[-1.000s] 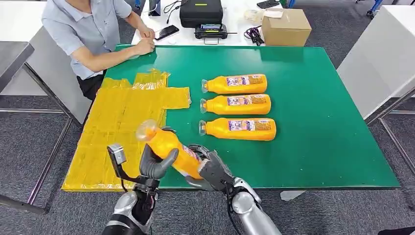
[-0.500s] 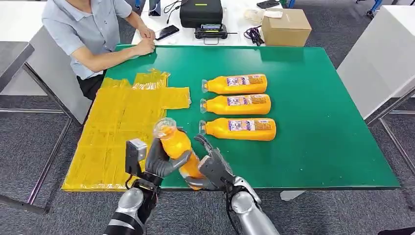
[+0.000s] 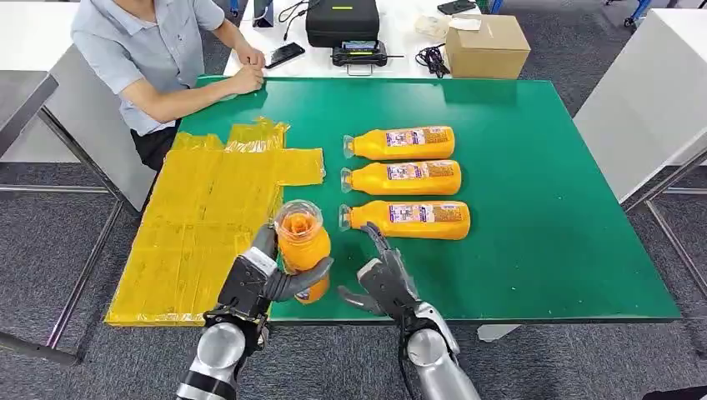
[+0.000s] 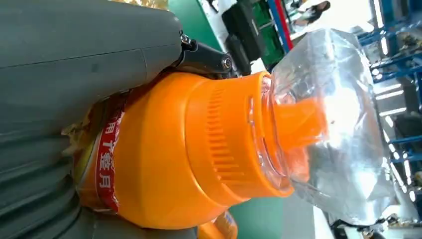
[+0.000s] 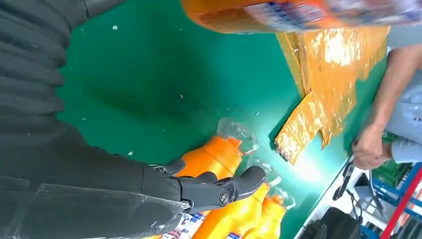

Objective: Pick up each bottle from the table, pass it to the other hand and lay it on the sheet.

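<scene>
Left hand (image 3: 268, 282) is wrapped round the held bottle (image 3: 302, 247), thumb across the front, fingers behind; bottle is kept roughly upright w/ its clear cap toward the head camera, just above the near worktop edge, beside the yellow sheet (image 3: 208, 217). In the left wrist view the orange neck and clear cap are seen close up, body clamped against the palm. Right hand (image 3: 382, 279) is spread, nothing in it, apart from the bottle and just to its right, fingertips pointing toward the nearest lying bottle (image 3: 408, 218). Handover is judged complete for this bottle: weight is carried by the left hand alone. Left to do: bottle to be laid on the sheet, on which no bottle is seen yet. Beyond, three bottles lie side by side on the green worktop (image 3: 542, 208), caps toward the sheet – nearest, middle bottle (image 3: 403, 177), far bottle (image 3: 402, 142) – all untouched, so approx. most of the task remains. A person's forearm (image 3: 196, 93) rests on the far corner.
</scene>
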Robot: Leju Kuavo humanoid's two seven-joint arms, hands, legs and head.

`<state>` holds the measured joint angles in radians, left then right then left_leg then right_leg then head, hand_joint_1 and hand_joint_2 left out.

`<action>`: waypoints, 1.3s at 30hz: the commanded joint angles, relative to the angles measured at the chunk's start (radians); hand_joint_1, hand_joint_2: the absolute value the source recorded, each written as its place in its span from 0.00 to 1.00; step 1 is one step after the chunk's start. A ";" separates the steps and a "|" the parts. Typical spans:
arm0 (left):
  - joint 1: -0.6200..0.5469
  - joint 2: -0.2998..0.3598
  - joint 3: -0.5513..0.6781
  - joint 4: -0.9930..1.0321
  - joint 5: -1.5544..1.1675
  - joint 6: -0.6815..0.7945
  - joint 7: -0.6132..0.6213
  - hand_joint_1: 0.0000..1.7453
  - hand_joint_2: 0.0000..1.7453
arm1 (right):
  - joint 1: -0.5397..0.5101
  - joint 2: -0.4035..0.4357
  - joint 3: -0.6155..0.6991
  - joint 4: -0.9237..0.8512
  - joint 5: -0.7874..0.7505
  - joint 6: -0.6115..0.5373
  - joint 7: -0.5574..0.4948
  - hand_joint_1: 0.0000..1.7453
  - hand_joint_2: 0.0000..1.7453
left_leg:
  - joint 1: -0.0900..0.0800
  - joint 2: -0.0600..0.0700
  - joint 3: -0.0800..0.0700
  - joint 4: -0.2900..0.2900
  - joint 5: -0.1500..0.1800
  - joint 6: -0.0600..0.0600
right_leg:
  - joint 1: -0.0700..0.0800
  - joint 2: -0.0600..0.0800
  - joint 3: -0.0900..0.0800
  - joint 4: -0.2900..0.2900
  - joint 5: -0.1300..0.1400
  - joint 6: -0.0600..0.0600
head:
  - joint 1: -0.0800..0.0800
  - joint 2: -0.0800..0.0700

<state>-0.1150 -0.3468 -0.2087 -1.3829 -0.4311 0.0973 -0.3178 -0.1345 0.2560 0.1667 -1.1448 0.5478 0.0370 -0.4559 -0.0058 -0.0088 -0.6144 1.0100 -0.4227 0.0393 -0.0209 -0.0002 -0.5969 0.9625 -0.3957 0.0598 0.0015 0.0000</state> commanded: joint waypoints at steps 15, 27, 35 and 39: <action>-0.065 0.033 -0.024 0.072 -0.745 0.242 0.128 1.00 1.00 | -0.035 0.023 -0.043 0.032 0.012 0.029 0.002 0.00 1.00 | 0.001 0.001 0.004 -0.001 -0.001 -0.002 | 0.001 0.001 0.004 -0.001 -0.001 -0.003 | 0.000 0.000; -0.138 0.045 0.056 0.216 -0.893 0.276 0.185 1.00 1.00 | -0.045 0.019 -0.023 0.046 0.000 0.042 -0.007 0.00 1.00 | 0.001 0.001 0.004 -0.001 -0.001 -0.002 | 0.001 0.000 0.004 -0.001 -0.001 -0.002 | 0.000 0.000; -0.217 0.066 0.117 0.407 -1.002 0.308 0.224 1.00 1.00 | -0.059 0.016 0.005 0.072 -0.009 0.052 -0.017 0.00 1.00 | 0.001 0.001 0.004 -0.001 0.000 -0.002 | 0.001 0.001 0.004 -0.001 0.000 -0.002 | 0.000 0.000; -0.264 0.098 0.124 0.500 -1.101 0.360 0.241 1.00 1.00 | -0.074 0.010 0.027 0.093 -0.020 0.054 -0.029 0.00 1.00 | 0.001 0.001 0.003 -0.001 0.000 -0.001 | 0.001 0.001 0.003 -0.001 0.000 -0.002 | 0.000 0.000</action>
<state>-0.2342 -0.3227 -0.1522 -1.1642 -1.4191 0.3914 -0.1018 -0.1488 0.2895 0.1450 -1.1452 0.5432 0.0843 -0.4700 -0.0058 -0.0089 -0.6147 1.0100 -0.4225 0.0392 -0.0209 -0.0002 -0.5969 0.9626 -0.3955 0.0599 0.0015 0.0000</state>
